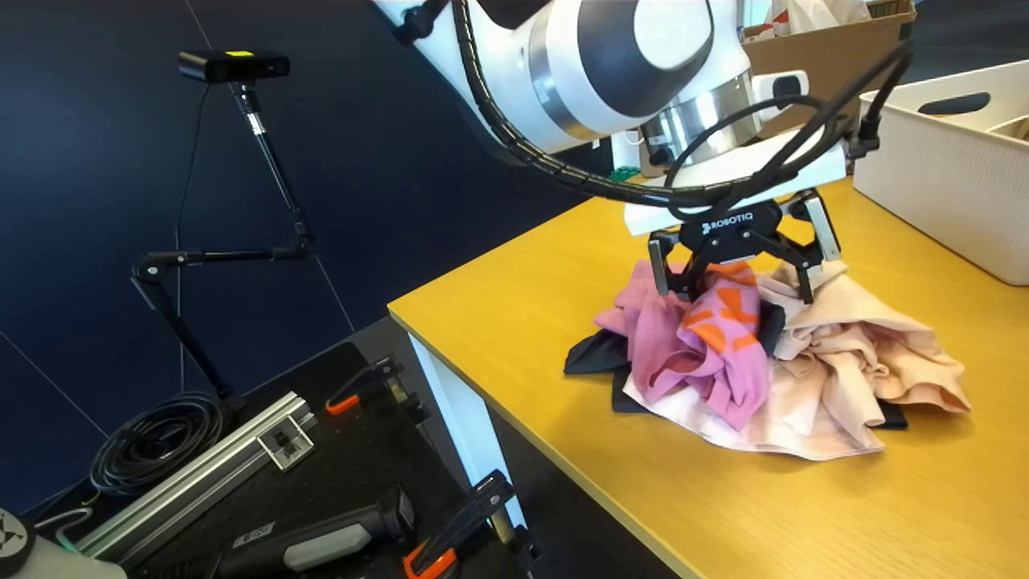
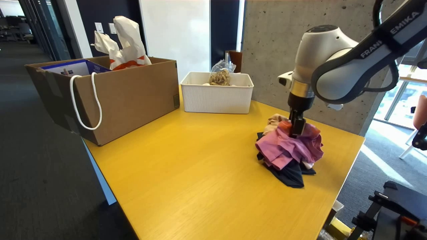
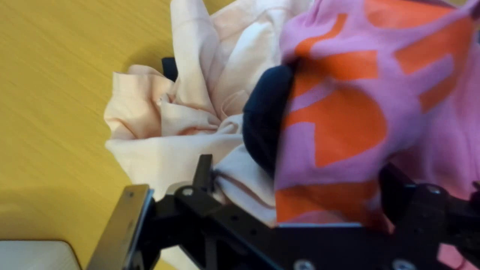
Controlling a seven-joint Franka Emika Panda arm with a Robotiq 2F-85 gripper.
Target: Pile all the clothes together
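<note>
The clothes lie bunched in one heap on the yellow table. A pink garment with orange print [image 1: 663,338] is on top; it also shows in an exterior view [image 2: 283,146] and in the wrist view [image 3: 345,123]. A peach and cream cloth [image 1: 852,354] lies against it, also in the wrist view [image 3: 202,120]. Dark navy cloth [image 1: 599,354] sticks out from underneath, also in an exterior view [image 2: 290,175]. My gripper [image 1: 741,291] is open, low over the heap. Its fingers stand wide apart on either side of pink printed cloth, one tip at the cream cloth. The fingertips are partly hidden among folds.
A white ribbed bin [image 2: 217,98] and a cardboard box [image 2: 140,103] with bags stand on the table [image 2: 186,166]. A concrete wall [image 2: 267,53] rises behind the table. The heap lies near a table edge. A black cable hangs along the arm.
</note>
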